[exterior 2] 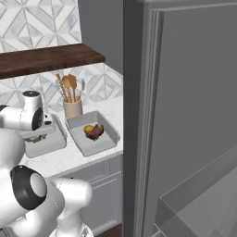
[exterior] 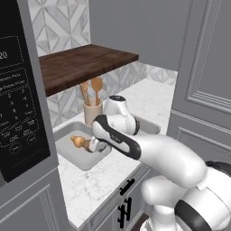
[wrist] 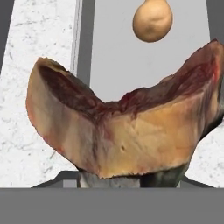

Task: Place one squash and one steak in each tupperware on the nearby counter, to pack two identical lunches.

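Presently the tool (wrist: 118, 178) pinches a dark reddish-brown, fat-edged steak chunk (wrist: 122, 127) from below in the hand view, its tips hidden under the meat. Steak hangs over the near shallow grey rectangular tupperware (exterior: 76, 155), which sits on the white marble-look bench (exterior: 97, 182). Held there, by my reading, because this container lacks its meat.

A roundish orange-yellow squash (wrist: 152, 20) already lies in that tub, at 12 o'clock from the steak in the hand view; apart from it, not touching. In the left base view the squash (exterior: 77, 141) sits at 9 o'clock of the wrist.

Steak's long axis runs 9 to 3 o'clock across the hand view, crosswise to the tub's length; two lobes point up toward 12, notch between them.

Second grey tupperware (exterior 2: 92, 135) at 5 o'clock of a beige utensil cup (exterior 2: 72, 107) in the right base view, already holding one squash (exterior 2: 88, 128) touching one steak (exterior 2: 96, 131). Lunch one looks packed; release would finish the second.
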